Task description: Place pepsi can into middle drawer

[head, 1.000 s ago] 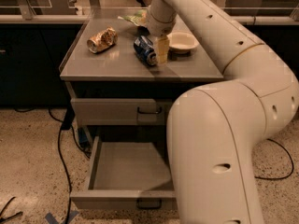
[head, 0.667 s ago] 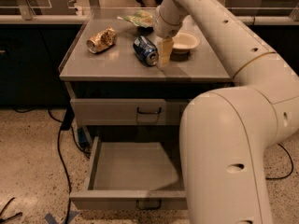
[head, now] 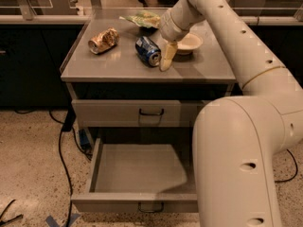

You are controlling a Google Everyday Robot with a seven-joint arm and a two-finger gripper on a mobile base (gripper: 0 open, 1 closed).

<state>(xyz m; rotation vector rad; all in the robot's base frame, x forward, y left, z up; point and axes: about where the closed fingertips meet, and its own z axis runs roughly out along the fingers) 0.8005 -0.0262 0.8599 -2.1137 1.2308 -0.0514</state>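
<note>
The pepsi can [head: 147,50], blue with silver ends, lies on its side on the grey cabinet top [head: 118,65], near the middle. My gripper [head: 166,59] reaches down from the arm and sits right beside the can's right end, at the height of the cabinet top. Whether it touches the can does not show. Below the top, one drawer [head: 151,112] is closed. The drawer under it [head: 142,171] is pulled out and empty.
A crushed gold-bronze can [head: 103,40] lies at the left of the top. A pale bowl [head: 190,43] sits just right of the gripper, a green snack bag [head: 144,19] behind it. My arm's large body [head: 236,164] fills the right foreground. Cables [head: 61,145] lie on the floor at left.
The arm has swung a little to the right, and the gripper sits slightly lower beside the can. The pepsi can has not moved.
</note>
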